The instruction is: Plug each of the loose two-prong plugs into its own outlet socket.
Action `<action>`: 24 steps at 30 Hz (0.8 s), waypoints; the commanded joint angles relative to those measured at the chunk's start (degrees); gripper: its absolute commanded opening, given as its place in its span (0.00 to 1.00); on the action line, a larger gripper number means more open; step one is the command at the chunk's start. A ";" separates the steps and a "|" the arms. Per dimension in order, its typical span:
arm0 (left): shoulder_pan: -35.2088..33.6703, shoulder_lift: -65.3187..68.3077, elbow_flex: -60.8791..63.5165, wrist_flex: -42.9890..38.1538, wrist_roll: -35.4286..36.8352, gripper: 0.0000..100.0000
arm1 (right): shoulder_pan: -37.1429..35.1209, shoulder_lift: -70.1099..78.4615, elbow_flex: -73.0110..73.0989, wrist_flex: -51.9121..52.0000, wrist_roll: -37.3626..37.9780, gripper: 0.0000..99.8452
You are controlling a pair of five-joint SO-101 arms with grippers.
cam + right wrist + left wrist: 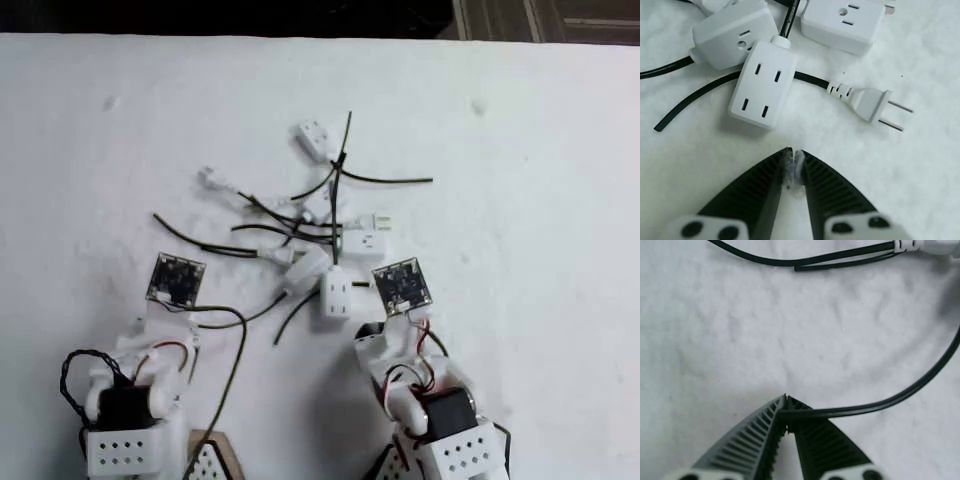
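Left tool (786,410): tips pinched on a black cord (880,402), which curves away across the white worktop (520,150). Two more black leads (840,259) lie well apart from it.

Right tool (792,162): tips narrowed to touching, low over the worktop, gripping no plug or socket. Just ahead of it is a white outlet block (762,90) with two slot pairs facing up. Beside that, a loose two-prong plug (867,102) lies flat, unplugged. Two single outlet sockets (732,37) (842,22) sit behind the block.

The other plugs and cords are tangled mid-worktop (320,205).
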 commanded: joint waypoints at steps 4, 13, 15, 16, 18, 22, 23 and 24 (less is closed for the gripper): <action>-0.22 -0.57 -3.34 -1.85 -0.62 0.02 | 0.04 -0.13 0.70 0.22 -0.44 0.02; 0.04 -0.57 -14.15 -2.55 -0.18 0.02 | -0.92 -1.10 -1.49 6.37 -0.09 0.02; -0.04 -0.57 -15.38 -2.55 -0.18 0.02 | -0.31 -2.07 -2.81 7.08 -0.09 0.02; -0.13 -0.57 -16.09 -2.55 -0.18 0.02 | 0.22 -2.15 -3.52 7.34 -0.09 0.02; -0.13 -0.57 -18.29 -2.55 -0.18 0.02 | 3.03 -2.15 -5.36 7.34 -0.09 0.02; -0.13 -0.57 -24.97 -2.46 -0.18 0.02 | 9.98 -2.15 -9.67 4.09 -0.09 0.02; -0.13 -0.57 -26.11 -2.20 -0.18 0.02 | 10.59 -2.15 -10.73 3.12 -0.09 0.02; -0.04 -0.57 -26.73 -2.11 -0.18 0.02 | 11.30 -2.15 -11.78 2.24 -0.53 0.02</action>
